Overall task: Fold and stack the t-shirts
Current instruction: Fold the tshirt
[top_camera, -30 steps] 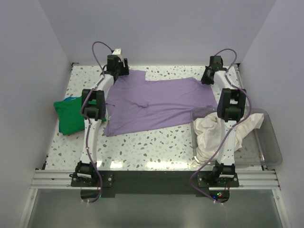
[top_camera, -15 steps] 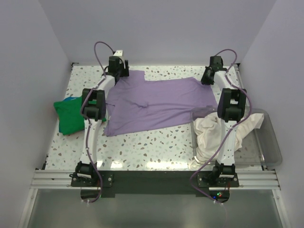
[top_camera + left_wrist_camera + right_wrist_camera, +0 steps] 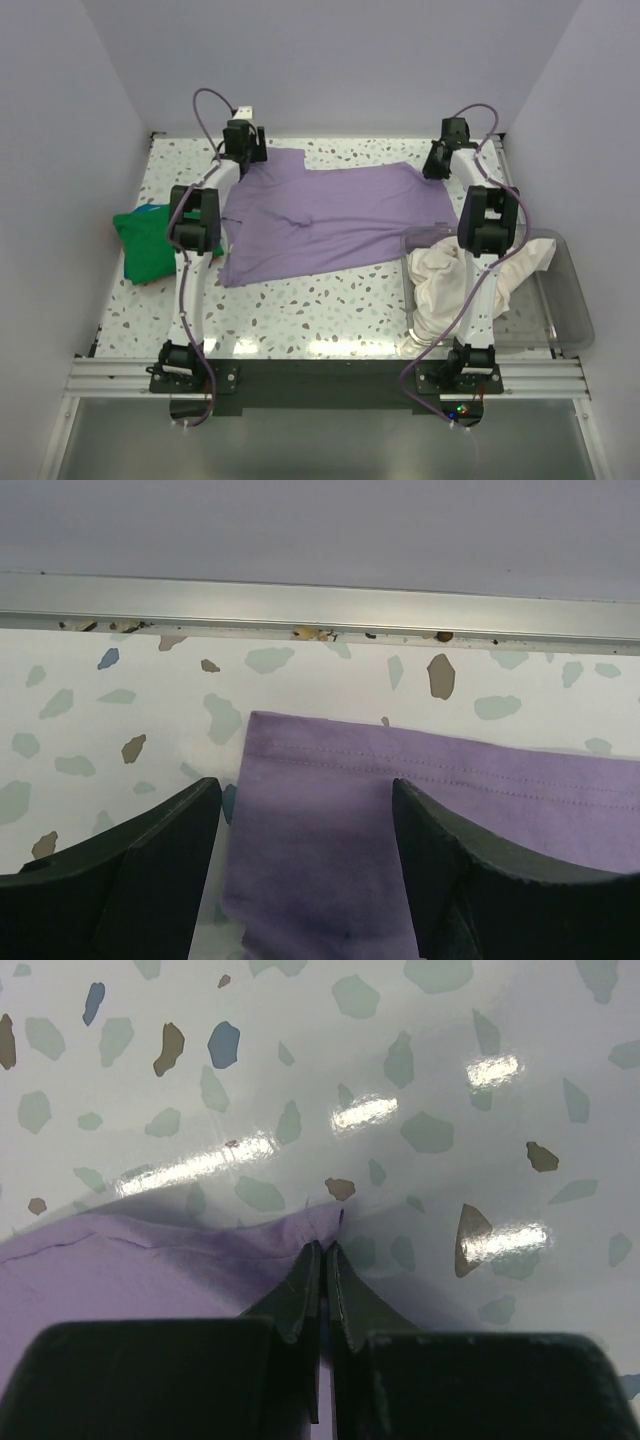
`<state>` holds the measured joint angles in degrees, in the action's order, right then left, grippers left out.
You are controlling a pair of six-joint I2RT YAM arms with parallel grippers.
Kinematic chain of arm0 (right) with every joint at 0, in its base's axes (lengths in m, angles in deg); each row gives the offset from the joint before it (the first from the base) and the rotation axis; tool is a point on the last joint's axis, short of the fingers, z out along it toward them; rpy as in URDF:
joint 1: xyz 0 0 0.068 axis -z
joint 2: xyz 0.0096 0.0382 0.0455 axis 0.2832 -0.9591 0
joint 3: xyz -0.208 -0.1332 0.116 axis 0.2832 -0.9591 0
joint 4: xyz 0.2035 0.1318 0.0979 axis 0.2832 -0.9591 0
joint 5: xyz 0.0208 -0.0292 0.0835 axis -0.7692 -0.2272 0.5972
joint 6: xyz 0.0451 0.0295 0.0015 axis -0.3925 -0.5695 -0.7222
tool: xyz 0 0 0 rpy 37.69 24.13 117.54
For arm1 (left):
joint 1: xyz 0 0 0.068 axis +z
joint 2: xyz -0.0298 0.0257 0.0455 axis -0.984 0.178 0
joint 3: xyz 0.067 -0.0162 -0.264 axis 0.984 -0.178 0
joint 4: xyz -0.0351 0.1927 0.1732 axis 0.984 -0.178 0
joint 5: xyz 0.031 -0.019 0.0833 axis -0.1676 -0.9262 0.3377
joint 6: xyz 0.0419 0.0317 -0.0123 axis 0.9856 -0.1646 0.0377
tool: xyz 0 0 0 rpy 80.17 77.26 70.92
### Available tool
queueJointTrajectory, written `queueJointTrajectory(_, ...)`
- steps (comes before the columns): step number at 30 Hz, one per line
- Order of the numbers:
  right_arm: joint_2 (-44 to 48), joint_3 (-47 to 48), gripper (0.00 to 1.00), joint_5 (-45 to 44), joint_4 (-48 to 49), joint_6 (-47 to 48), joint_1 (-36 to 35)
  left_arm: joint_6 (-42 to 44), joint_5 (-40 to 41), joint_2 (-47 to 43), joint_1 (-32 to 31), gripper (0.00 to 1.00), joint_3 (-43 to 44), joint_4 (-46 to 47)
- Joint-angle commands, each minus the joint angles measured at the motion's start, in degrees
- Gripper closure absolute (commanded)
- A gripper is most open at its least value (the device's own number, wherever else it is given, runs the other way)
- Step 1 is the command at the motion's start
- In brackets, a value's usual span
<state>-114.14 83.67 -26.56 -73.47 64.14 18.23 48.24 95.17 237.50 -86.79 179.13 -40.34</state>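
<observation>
The purple tee [image 3: 330, 215] lies flat across the far half of the table [image 3: 320, 300]. The left gripper [image 3: 303, 795] is spread over its far left corner, and the right gripper [image 3: 322, 1252], pressed together, pinches its far right corner. The green tee [image 3: 148, 245] sits at the left edge, and the cream tee [image 3: 450, 275] lies crumpled in the bin [image 3: 572, 320] at the right.

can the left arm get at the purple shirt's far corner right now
Probably yes: the left end effector is open right at that corner of the purple t-shirt, and nothing lies over the cloth there.
</observation>
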Motion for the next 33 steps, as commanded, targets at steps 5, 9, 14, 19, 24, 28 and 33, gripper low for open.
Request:
queueJointTrajectory(5,0.63,2.84,1.0,0.69,-2.87,0.06,-0.11,-2.76,0.09,-0.37,1.6,0.29,3.17,-0.23)
queueJointTrajectory(9,0.46,3.1,1.0,0.69,-2.87,-0.29,-0.11,-3.03,-1.13,1.03,1.69,0.35,5.1,-4.53)
queueJointTrajectory(14,0.72,2.75,1.0,0.6,-2.96,-0.64,-0.11,-3.11,-3.42,2.71,1.69,0.44,6.69,-7.79)
queueJointTrajectory(19,1.07,1.96,1.0,0.6,-3.04,-0.56,-0.02,-2.41,-5.79,2.88,1.6,0.62,6.6,-7.79)
queueJointTrajectory(24,1.42,1.61,1.0,0.69,-2.96,-0.99,-0.11,-2.15,-7.02,2.36,1.6,0.81,6.34,-7.0)
queueJointTrajectory(28,1.68,1.69,1.0,0.6,-3.22,-1.35,-0.11,-2.5,-8.51,1.39,1.6,0.98,6.16,-5.16)
queueJointTrajectory(33,2.56,2.22,1.0,-0.97,-3.31,-1.96,-0.02,-4.08,-9.31,-1.68,1.6,1.0,4.23,0.71)
